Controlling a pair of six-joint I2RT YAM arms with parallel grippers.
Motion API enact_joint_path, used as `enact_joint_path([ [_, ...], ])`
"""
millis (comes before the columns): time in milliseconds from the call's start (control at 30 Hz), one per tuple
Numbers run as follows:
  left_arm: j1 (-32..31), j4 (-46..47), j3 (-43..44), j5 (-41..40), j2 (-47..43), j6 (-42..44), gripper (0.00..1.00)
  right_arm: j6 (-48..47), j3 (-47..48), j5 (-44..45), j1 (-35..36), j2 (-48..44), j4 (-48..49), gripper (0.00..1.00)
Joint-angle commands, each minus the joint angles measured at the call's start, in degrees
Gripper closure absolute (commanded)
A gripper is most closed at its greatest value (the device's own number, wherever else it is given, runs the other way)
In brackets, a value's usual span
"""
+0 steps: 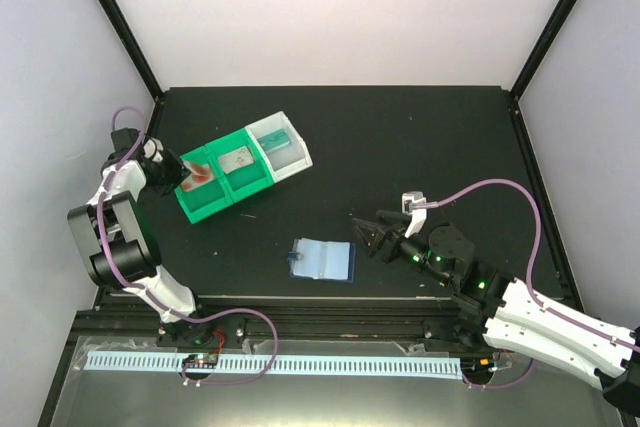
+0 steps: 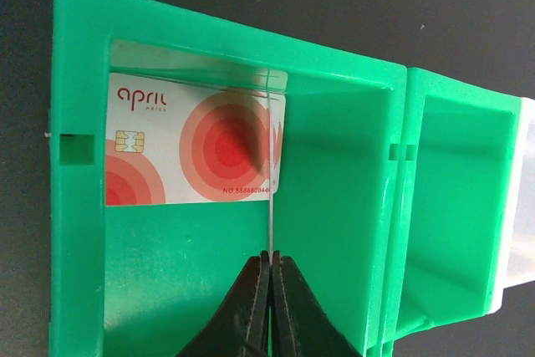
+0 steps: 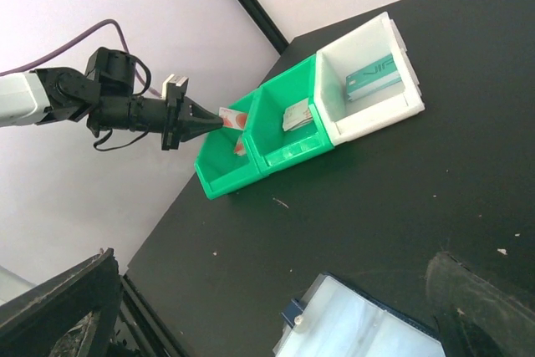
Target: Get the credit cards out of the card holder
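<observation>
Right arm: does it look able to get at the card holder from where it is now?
Probably yes. The right gripper sits open just beside the card holder, with nothing lying between them; the left gripper, holding a credit card, is away over the green tray.

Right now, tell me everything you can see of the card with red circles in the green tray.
The card with red circles is thin, white, plastic-looking: "april" in red at one corner, a gold chip below it, concentric red-orange rings, a red number along one long edge. It faces up in the end compartment of the green tray, near the outer wall; flat or leaning, I cannot tell. A second card, edge-on, pinched by the left gripper, crosses its inner end.
</observation>
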Motion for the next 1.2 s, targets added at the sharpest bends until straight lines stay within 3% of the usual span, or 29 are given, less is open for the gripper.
enact_joint_path([
  [0,-0.32,-0.02,2.71,-2.06,1.65,0.43,0.96,-1.14,1.42,2.07,-0.11,-0.15,-0.14,0.00],
  [300,-0.39,-1.27,3.73,-3.60,2.15,1.09,0.98,-0.76,1.08,2.06,-0.12,0.00,0.11,0.00],
  [767,-0.97,-2.27,5.79,-5.74,4.03,1.04,0.92,-0.51,1.06,2.33,-0.12,0.08,0.15,0.00],
  [1167,-1.77,-3.60,7.61,-7.03,3.56,0.43,0.77,-0.05,0.90,2.72,-0.11,-0.51,-1.03,0.00],
])
